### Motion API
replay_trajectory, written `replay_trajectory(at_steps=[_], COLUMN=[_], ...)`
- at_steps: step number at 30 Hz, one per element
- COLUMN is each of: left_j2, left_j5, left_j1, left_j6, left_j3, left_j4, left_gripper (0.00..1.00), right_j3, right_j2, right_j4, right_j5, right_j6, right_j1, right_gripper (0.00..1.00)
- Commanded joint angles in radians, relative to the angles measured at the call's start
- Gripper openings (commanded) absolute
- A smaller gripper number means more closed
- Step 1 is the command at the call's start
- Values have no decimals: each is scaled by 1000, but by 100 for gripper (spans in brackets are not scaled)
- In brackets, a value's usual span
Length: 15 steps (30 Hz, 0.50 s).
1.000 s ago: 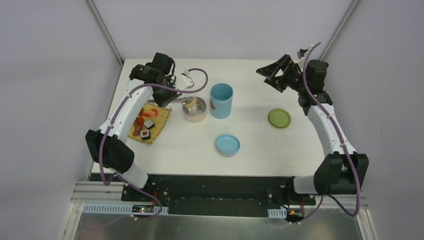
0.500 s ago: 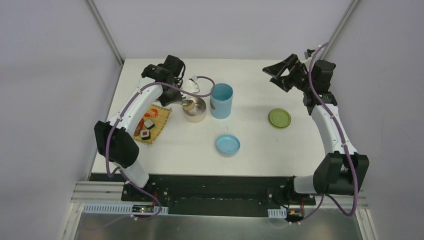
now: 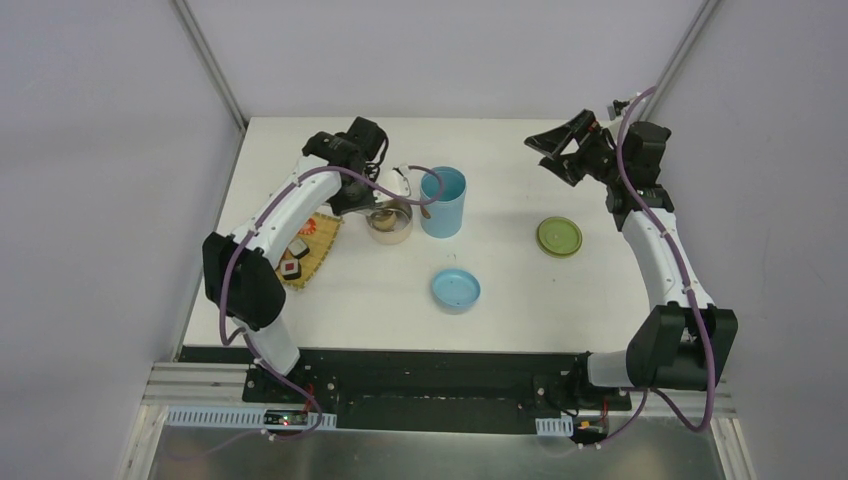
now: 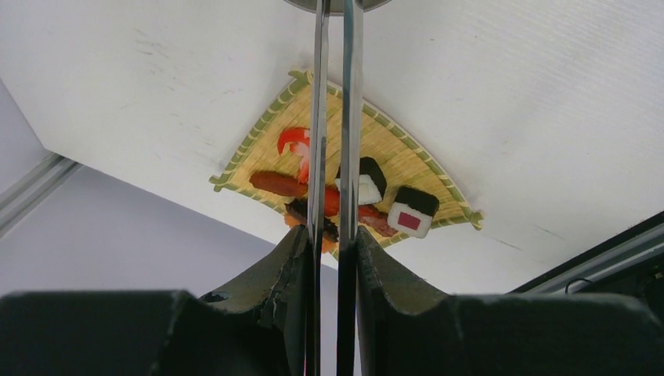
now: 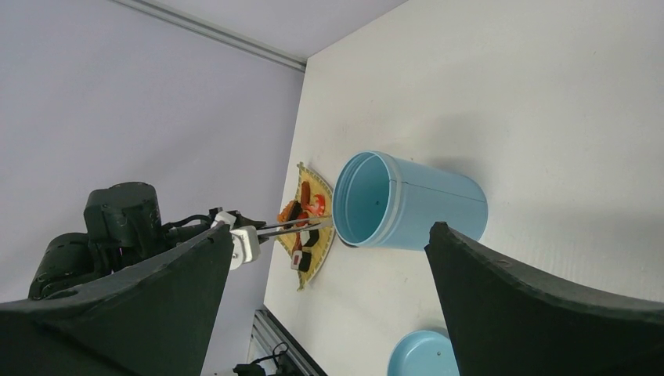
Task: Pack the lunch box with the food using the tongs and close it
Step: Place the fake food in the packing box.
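My left gripper (image 3: 375, 192) is shut on the tongs (image 4: 317, 117). Their two silver arms run between its fingers (image 4: 376, 258) toward the steel bowl (image 3: 392, 228), and the tips are out of the left wrist view. A brownish piece (image 3: 383, 215) shows inside the bowl. The open light-blue cylinder (image 3: 443, 200) stands just right of the bowl. More food lies on the bamboo mat (image 4: 391, 153): a shrimp (image 4: 292, 141), a sausage (image 4: 276, 183) and sushi blocks (image 4: 411, 211). My right gripper (image 3: 570, 150) hangs open high at the back right, holding nothing.
The blue lid (image 3: 456, 290) lies upside down in front of the cylinder. The olive-green lid (image 3: 559, 237) lies flat to the right, below my right gripper. The table's left edge runs close beside the mat (image 3: 300, 262).
My left gripper has turned a little with the tongs, staying by the steel bowl. The right gripper shifted slightly right, then held still.
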Motion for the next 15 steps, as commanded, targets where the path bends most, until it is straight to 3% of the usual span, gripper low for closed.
replay_trajectory(at_steps=[1,10,15], left_j2=[16,-7,-39], left_j5=[-33,-40,4], left_j1=[-8,-7,-5], left_j6=[31,46,-2], left_j3=[9,3,27], left_j4=[-21,-39,-59], left_gripper=[25,46,47], right_j3=[-3,-1,7], right_j2=[-31,-28,-27], right_j4=[43,43,44], right_j5=[-26,-29,-31], right_j6=[6,8,9], right_j1=[-14,-22,-23], right_gripper=[99,99,99])
